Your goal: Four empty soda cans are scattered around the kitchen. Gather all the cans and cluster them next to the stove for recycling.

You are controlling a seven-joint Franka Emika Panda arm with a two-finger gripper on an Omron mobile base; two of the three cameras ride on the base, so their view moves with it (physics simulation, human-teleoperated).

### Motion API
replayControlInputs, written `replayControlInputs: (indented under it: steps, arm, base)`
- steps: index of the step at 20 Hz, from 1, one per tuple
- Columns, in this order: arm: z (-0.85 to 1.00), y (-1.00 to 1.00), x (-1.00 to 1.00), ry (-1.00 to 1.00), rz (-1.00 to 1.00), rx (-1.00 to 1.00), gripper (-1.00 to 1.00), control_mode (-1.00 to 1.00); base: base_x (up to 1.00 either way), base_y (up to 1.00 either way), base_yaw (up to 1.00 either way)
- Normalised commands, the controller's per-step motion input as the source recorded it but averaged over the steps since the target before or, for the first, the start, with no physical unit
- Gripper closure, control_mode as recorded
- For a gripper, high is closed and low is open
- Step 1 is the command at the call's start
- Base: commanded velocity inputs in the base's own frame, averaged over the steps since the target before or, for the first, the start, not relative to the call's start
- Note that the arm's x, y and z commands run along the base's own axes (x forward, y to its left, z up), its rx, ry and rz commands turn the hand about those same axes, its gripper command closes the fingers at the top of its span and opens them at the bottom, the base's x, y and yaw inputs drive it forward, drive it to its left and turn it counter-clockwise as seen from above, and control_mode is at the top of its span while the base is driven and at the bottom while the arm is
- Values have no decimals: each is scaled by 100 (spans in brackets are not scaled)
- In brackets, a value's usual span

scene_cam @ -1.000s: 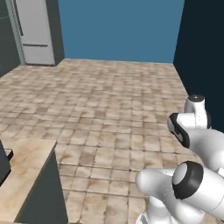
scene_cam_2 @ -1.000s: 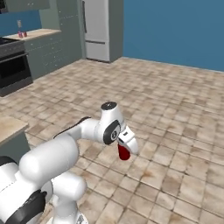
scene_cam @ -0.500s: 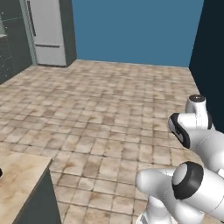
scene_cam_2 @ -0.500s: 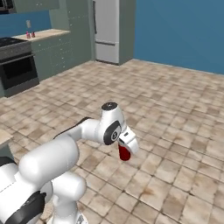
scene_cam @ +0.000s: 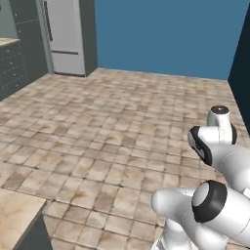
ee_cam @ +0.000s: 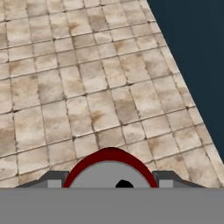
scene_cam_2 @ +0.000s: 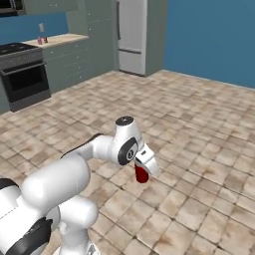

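Clamped in the pincer [scene_cam_2: 143, 174], close in front of the base — a red soda can [scene_cam_2: 141, 174], hanging below the white hand over the brown tiled floor [scene_cam_2: 209, 164]. Jaws partly closed, one on each side of the can. In the hand view, silvery top with a dark opening and red rim of the same can [ee_cam: 109, 173] low at the bottom, a dark finger [ee_cam: 52, 178] at either flank, tiles beyond and a dark wall along the right. Further out, bare floor running to the blue wall [scene_cam: 166, 34]. Near the left base view's lower left corner, a beige tabletop [scene_cam: 14, 215] edge. At the far left of the right base view, the stove [scene_cam_2: 22, 74] with dark oven door, then a tabletop [scene_cam_2: 60, 39] carrying small soda cans — too small to tell apart. Farthest back, a tall grey fridge [scene_cam_2: 132, 35] between grey-green cabinets.
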Motion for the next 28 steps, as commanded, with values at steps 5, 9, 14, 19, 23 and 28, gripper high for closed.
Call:
replayControlInputs:
  steps: [5,9,14,19,23,28]
  arm:
    - [0,0,0,0,0,0,100,100]
    - [0,0,0,0,0,0,100,100]
    - [0,0,0,0,0,0,100,100]
    - [0,0,0,0,0,0,100,100]
    - [0,0,0,0,0,0,100,100]
    - [0,0,0,0,0,0,100,100]
  base:
    - [60,-23,22]
    - [60,-21,27]
    - [60,-21,26]
    - [61,-21,26]
    - [61,-17,30]
    - [63,-18,26]
